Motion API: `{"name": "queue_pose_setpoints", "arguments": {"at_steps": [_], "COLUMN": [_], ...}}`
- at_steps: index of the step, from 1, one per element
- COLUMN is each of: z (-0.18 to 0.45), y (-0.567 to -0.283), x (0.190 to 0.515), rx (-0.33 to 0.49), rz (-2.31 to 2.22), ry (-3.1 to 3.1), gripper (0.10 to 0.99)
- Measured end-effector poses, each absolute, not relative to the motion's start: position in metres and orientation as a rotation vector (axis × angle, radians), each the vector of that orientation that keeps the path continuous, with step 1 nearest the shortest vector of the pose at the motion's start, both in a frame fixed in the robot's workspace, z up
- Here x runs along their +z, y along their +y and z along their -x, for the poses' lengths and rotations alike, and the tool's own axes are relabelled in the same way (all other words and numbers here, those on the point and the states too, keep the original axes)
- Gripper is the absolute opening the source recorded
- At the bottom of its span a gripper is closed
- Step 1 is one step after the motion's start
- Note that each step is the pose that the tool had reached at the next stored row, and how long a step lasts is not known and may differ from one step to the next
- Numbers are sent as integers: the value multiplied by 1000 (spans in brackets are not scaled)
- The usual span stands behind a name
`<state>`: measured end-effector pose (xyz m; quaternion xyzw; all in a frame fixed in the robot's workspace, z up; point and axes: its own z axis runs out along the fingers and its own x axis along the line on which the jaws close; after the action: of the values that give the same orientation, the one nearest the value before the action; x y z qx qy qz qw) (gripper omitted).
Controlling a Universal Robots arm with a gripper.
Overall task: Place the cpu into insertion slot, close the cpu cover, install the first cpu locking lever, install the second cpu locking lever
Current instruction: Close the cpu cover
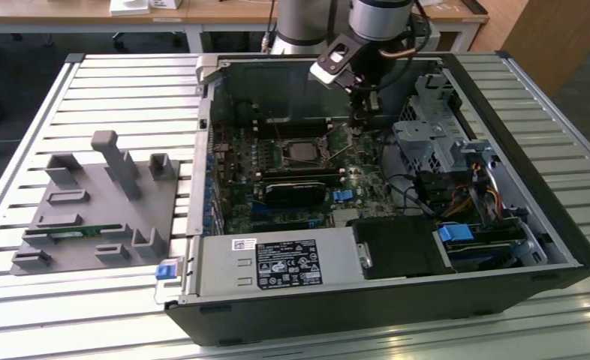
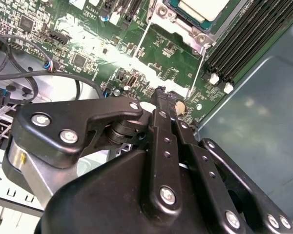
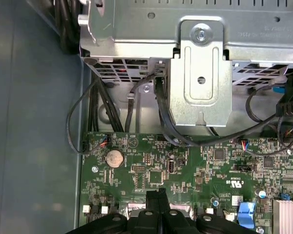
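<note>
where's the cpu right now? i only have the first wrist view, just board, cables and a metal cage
observer: in the second wrist view the cpu sits in the insertion slot.
operator: is the cover down
observer: the cpu cover looks to lie flat around the cpu there.
operator: and where's the gripper relative to it
observer: in the exterior view the gripper hangs off to the exterior view's right of the insertion slot, not touching it.
</note>
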<state>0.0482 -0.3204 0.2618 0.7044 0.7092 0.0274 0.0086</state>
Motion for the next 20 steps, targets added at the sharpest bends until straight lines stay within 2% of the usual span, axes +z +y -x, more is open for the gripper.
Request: {"name": "queue_pose_setpoints", "arguments": {"at_steps": [20], "z": [-61], "y": [-320], "x": [247], "rx": [75], "rz": [-2206], "ry": [2221], "gripper": [106]}}
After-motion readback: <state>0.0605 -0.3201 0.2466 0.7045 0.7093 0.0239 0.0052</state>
